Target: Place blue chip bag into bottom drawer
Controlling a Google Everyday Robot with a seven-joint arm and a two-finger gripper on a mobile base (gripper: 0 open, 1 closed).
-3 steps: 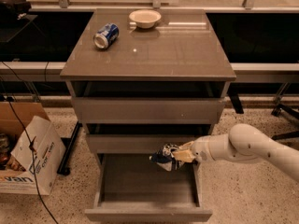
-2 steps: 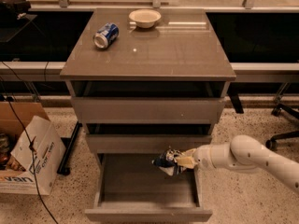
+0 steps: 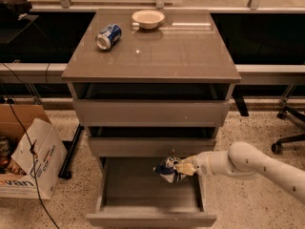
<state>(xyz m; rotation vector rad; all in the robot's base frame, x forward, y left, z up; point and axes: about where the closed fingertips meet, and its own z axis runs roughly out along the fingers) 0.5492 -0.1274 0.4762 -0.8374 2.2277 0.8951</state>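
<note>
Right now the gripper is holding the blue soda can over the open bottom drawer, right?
Not the can. The camera view shows the gripper holding the blue chip bag over the open bottom drawer; the blue soda can lies on its side on the cabinet top.

Glare on tabletop (image 3: 167, 56); jaws over shadowed bottom drawer (image 3: 138, 190).

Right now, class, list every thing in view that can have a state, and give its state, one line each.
bottom drawer: pulled open.
middle drawer: shut.
top drawer: shut.
chip bag: crumpled, gripped, held over the bottom drawer's right side.
claw: shut on the chip bag, at the bottom drawer's right rear.
can: on its side on the cabinet top.
bowl: upright on the cabinet top.
</note>
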